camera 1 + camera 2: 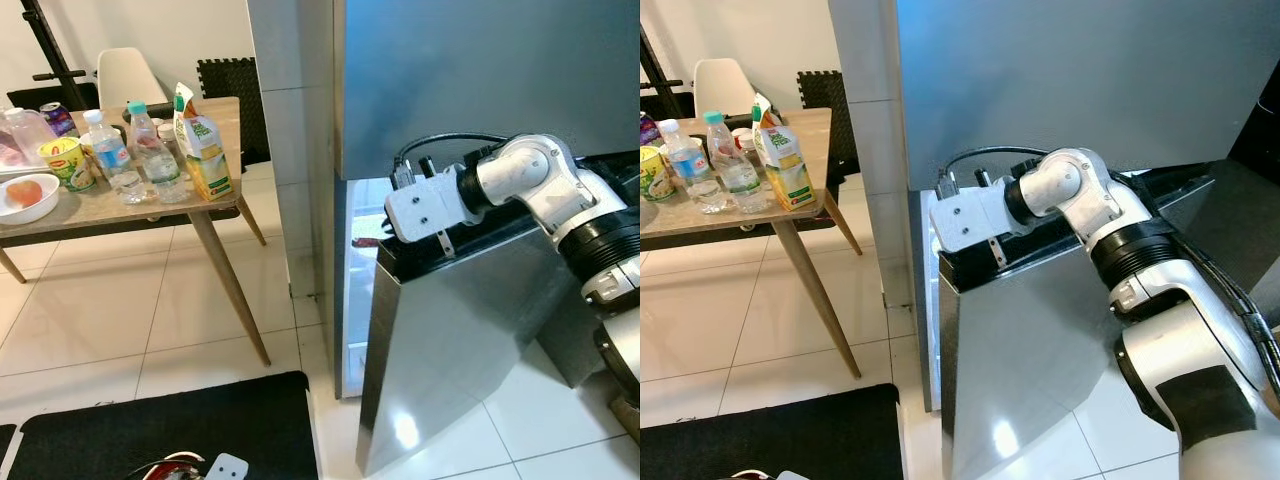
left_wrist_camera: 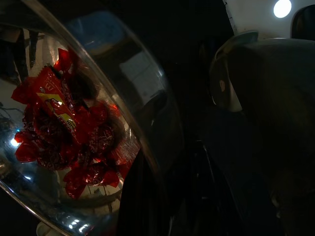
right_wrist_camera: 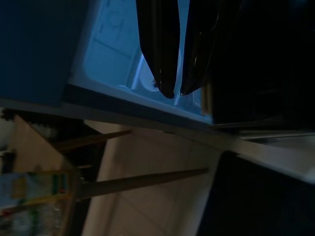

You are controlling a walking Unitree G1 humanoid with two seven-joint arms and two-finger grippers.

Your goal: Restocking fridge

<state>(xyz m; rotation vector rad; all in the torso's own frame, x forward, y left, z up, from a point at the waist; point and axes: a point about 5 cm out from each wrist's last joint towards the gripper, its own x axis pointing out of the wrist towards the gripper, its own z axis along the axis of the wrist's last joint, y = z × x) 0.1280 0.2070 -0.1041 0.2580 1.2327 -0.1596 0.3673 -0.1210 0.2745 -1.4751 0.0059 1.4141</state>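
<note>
Bowl point(image 2: 147, 98) held by left end effector contains red-wrapped sweets point(image 2: 64, 128).

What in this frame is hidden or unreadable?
- Fridge shelves: eye views, blocked by the half-open door.
- Right pincer: tips behind the door's top edge in eye views.
- Red packets: left wrist view, too dark to read.
- Bowl: cut by the frame edge.

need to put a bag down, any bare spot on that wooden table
Bare wood lies along the table far right corner, behind the juice carton. From the carton leftward it is crowded: water bottles, a cup, a white bowl at the left end.
</note>
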